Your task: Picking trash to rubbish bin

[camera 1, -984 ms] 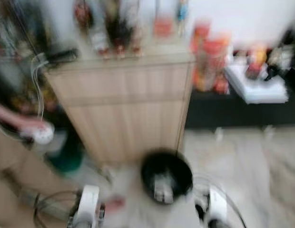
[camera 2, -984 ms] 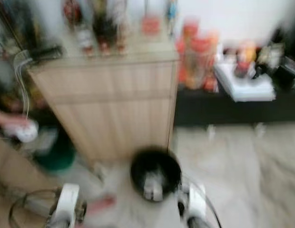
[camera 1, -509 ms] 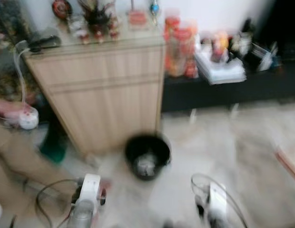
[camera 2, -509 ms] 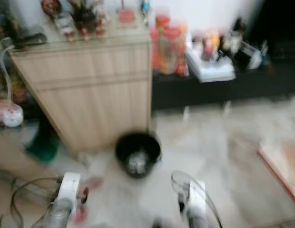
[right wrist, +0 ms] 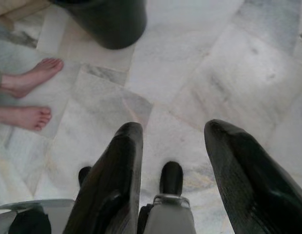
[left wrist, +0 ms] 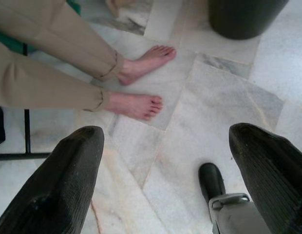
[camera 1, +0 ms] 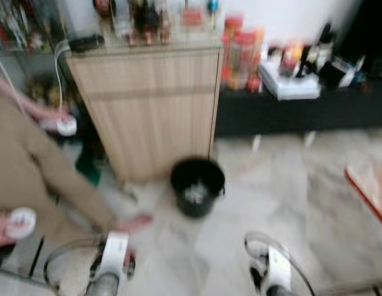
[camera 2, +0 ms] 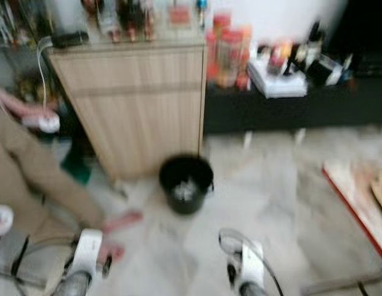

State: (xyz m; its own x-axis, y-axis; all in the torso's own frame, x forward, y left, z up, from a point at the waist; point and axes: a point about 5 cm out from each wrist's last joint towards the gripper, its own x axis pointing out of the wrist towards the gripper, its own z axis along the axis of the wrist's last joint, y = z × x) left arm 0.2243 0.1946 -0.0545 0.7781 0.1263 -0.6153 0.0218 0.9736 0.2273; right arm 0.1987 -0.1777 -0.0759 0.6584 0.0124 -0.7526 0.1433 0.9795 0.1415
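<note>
Both pincers, left pincer (left wrist: pixel 165 161) and right pincer (right wrist: pixel 175 161), hang apart and hold nothing. We stand near the black bin (camera 1: pixel 197 187) by the cabinet (camera 1: pixel 155 105). Next we must find trash.

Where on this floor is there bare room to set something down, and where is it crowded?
Bare marble runs right of the black bin, between the dark low shelf and the red-edged board. Bare tile also lies under both open pincers, left pincer and right pincer. It is crowded left of the bin: a person's feet and trouser legs by the wooden cabinet.
</note>
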